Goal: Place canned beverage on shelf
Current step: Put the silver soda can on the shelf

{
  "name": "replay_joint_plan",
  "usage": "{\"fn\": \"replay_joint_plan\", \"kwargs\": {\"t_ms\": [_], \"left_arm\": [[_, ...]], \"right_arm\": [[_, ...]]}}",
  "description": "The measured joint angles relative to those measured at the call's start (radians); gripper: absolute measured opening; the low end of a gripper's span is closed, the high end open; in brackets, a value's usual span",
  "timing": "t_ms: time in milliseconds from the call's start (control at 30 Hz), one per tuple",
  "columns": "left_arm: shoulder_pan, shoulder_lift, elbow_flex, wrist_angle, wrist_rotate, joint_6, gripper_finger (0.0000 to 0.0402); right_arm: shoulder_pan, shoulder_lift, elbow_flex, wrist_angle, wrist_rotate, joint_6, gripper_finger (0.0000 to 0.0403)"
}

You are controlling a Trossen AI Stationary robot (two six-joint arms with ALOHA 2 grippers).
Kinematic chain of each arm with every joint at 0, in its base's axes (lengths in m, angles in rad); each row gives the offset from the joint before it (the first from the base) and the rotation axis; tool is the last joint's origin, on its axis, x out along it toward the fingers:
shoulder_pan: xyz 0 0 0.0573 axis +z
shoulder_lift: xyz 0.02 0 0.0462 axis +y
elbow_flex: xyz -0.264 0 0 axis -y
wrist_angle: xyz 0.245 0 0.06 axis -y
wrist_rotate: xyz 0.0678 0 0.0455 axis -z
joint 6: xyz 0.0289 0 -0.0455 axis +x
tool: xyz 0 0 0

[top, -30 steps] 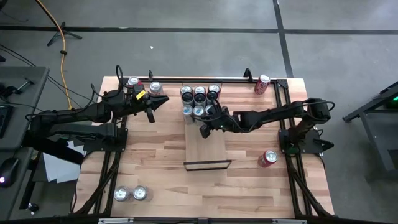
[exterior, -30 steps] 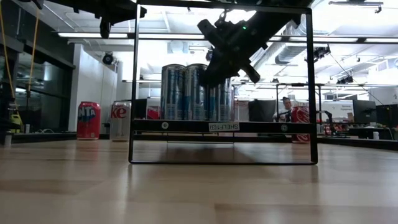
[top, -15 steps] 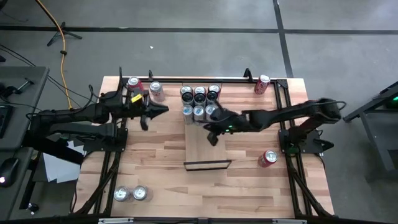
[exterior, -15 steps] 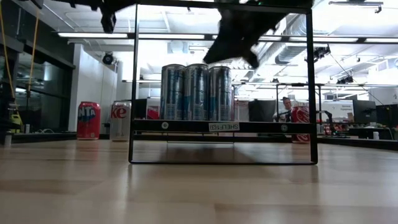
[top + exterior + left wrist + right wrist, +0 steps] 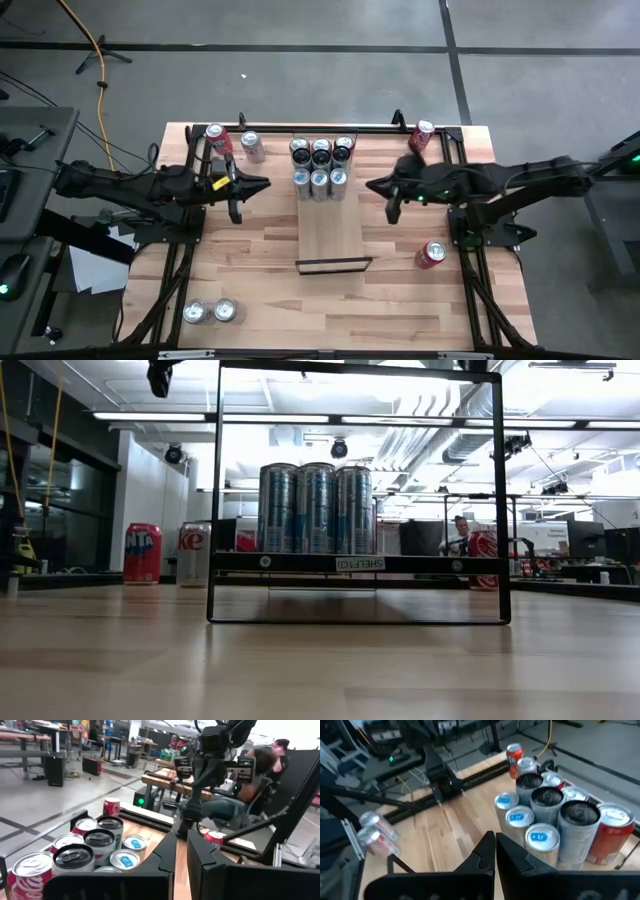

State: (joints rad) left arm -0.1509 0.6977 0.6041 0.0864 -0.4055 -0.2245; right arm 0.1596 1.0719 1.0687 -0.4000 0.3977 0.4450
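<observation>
I have both claws pressed together and carrying nothing. The right claw hangs over the counter just clear of the shelf; the left claw sits off the shelf's other side. Nine cans stand in three rows at the shelf's far end, between the two claws.

My worry is the next pick. The nearest loose one is the red can standing upright, behind my right claw near that arm's base; a standing can may tip over if I nudge it before closing. The red can at the far corner looks easier, but it sits beside the frame rail. On the way back, a low approach could knock the packed rows over
</observation>
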Motion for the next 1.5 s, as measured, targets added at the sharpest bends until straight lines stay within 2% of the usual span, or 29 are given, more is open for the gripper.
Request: {"fn": "replay_joint_plan", "kwargs": {"t_ms": [500,633,733,833,1100,1200,1333,1500], "left_arm": [[0.0,0.0,0.0,0.018,-0.008,0.001,0.0001],[0.027,0.003,0.016,-0.005,-0.075,-0.069,0.0014],[0.086,0.02,0.07,-0.091,-0.084,-0.074,0.0048],[0.18,0.057,0.159,-0.215,-0.083,-0.039,0.0101],[0.551,0.239,0.427,-0.637,-0.044,0.035,0.0274],[0.699,0.337,0.499,-0.744,0.026,0.06,0.0323],[0.853,0.474,0.568,-0.834,0.15,0.064,0.036],[0.932,0.613,0.597,-0.928,0.16,0.012,0.0369]], "right_arm": [[0.0,-0.031,0.0,-0.001,-0.01,-0.009,0.0],[0.0,-0.031,0.0,0.0,-0.012,-0.008,0.0],[0.0,-0.031,0.0,0.0,-0.013,0.008,0.0],[-0.001,-0.031,0.0,-0.001,-0.034,0.027,0.0],[-0.001,-0.031,0.0,-0.004,-0.042,0.074,0.0],[-0.001,-0.031,0.0,-0.007,-0.042,0.074,0.0],[-0.001,-0.031,0.0,-0.007,-0.042,0.074,0.0],[-0.001,-0.031,0.0,-0.007,-0.042,0.075,0.0]]}}
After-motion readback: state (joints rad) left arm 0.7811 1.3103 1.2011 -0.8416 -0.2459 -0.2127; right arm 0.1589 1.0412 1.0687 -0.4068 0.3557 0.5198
